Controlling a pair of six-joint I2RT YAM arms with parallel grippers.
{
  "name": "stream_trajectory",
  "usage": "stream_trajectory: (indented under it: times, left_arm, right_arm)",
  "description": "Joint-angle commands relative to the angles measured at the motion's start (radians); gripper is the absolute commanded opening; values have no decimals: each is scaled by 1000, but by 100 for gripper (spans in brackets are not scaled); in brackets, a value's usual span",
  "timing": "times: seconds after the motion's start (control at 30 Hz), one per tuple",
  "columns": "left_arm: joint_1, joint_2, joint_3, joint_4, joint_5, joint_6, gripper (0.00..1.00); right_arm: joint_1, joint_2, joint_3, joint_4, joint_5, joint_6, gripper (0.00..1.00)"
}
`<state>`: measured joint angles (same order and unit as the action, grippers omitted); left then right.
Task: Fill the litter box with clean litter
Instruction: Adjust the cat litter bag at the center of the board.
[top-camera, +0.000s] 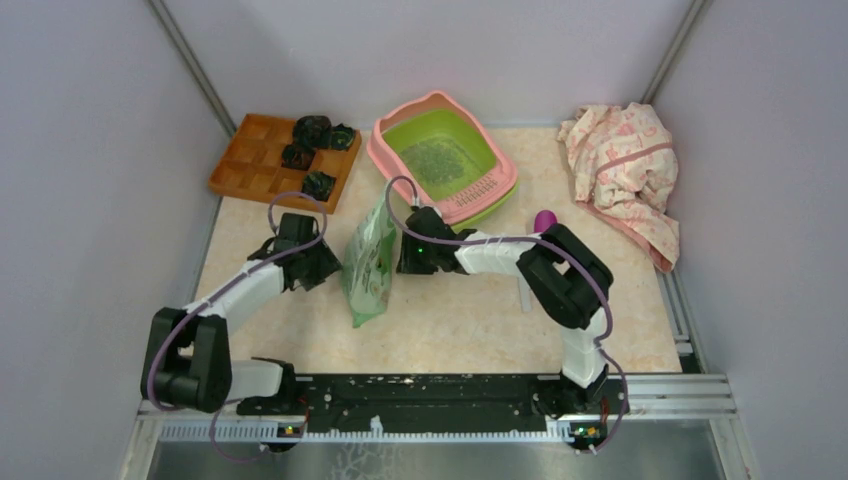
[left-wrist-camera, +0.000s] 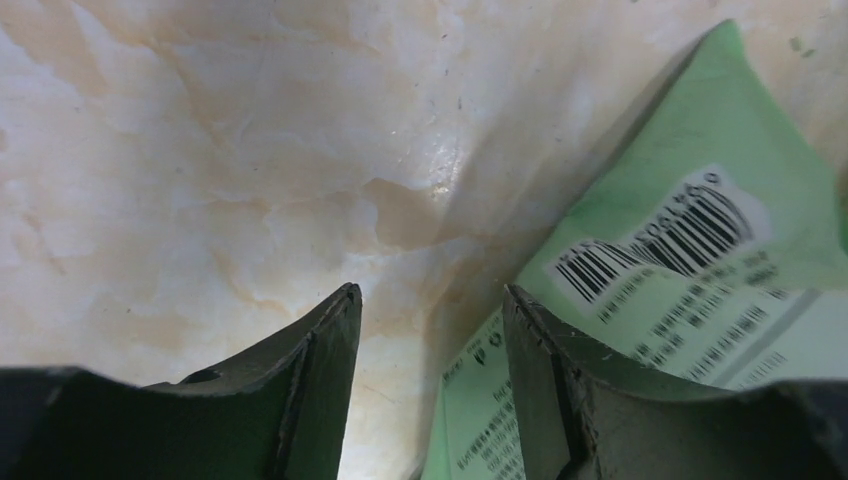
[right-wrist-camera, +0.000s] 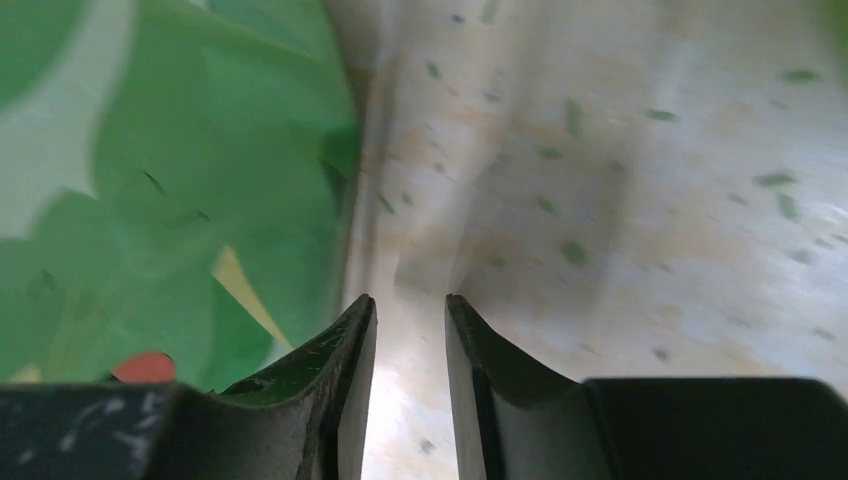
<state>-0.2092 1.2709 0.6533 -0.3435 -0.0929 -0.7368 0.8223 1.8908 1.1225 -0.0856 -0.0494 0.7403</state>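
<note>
Left claw (left-wrist-camera: 430, 300) apart, empty. Right claw (right-wrist-camera: 407, 300) nearly together, empty. Bag (top-camera: 368, 268) stands between them on table (top-camera: 470, 320). Box (top-camera: 455, 128) at right claw's 12 o'clock, holding a litter (top-camera: 432, 158) patch. Bag likely soft, slick, bottom-heavy: pinch top edge.

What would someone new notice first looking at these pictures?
Probably the lime green litter box with its pink rim, at the far centre, holding a patch of dark litter. Next, the pale green bag between the left gripper and right gripper, and the pink floral cloth at far right.
</note>
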Motion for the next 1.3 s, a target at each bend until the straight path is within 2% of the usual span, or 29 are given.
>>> stream_trajectory:
  times: [0.0,0.07,0.17,0.4,0.53,0.8,0.93,1.03,1.1,1.2,1.27]
  left_arm:
    - [-1,71,-32,107,51,-10,58]
    - [-18,98,-39,129,64,-16,55]
    - [-60,102,-27,133,112,-39,49]
    - [-225,-39,121,2,77,-110,49]
    - [-250,-72,156,-12,81,-124,49]
    - [-282,-31,132,17,111,-137,48]
    - [-285,-73,154,-11,110,-130,48]
    - [-284,-107,121,-40,7,-109,50]
    - [-278,-125,99,-42,-10,-105,50]
    - [-279,-134,92,-12,47,-109,49]
    - [-278,-132,115,-46,53,-103,49]
  right_arm:
    - [50,98,91,97,14,67,31]
    - [71,132,118,135,-17,92,30]
    - [100,145,124,241,-90,122,23]
    - [136,-11,190,292,-102,104,22]
    - [145,-25,255,290,-152,104,22]
    - [195,-32,308,309,-192,98,22]
    - [198,-48,297,370,-299,106,22]
    - [201,-88,270,367,-313,93,22]
    - [200,-121,248,348,-316,51,22]
    - [201,-129,267,302,-411,2,23]
    - [201,-148,272,187,-345,-47,24]
